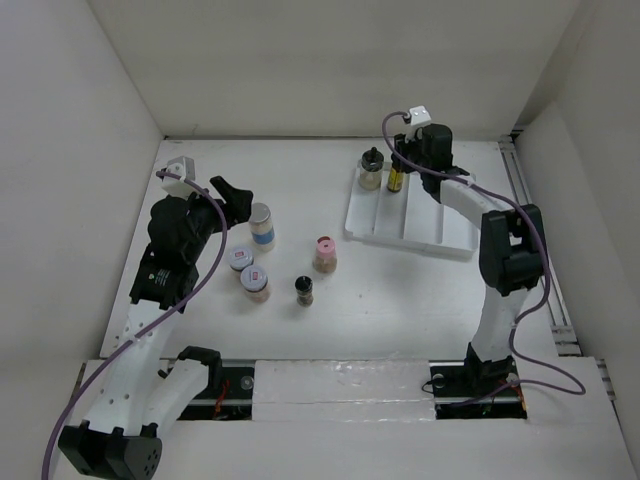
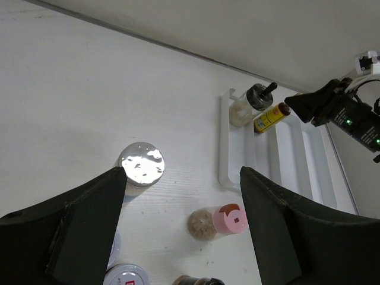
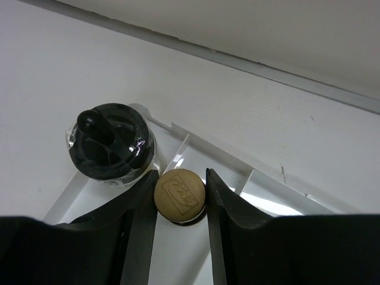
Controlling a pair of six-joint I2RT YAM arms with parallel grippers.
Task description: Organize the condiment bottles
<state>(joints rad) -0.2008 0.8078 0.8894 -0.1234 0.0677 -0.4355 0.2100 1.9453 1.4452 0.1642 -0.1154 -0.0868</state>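
Note:
My right gripper (image 1: 405, 162) is shut on the tan cap (image 3: 180, 196) of the dark bottle with a yellow label (image 1: 396, 180), which stands in the white ridged tray (image 1: 420, 228) next to a black-lidded jar (image 1: 372, 162). Both show in the left wrist view, the bottle (image 2: 270, 116) and the jar (image 2: 256, 98). On the table stand a silver-lidded jar (image 1: 261, 214), a pale-lidded jar (image 1: 240, 257), a white-lidded jar with a red mark (image 1: 253, 277), a pink-lidded jar (image 1: 325, 247) and a small black-lidded jar (image 1: 305, 288). My left gripper (image 1: 232, 195) is open and empty above them, next to the silver lid (image 2: 141, 164).
The tray's other slots (image 2: 297, 160) lie to the right of the two bottles. White walls enclose the table at the back and on both sides. A metal rail (image 1: 535, 230) runs along the right edge.

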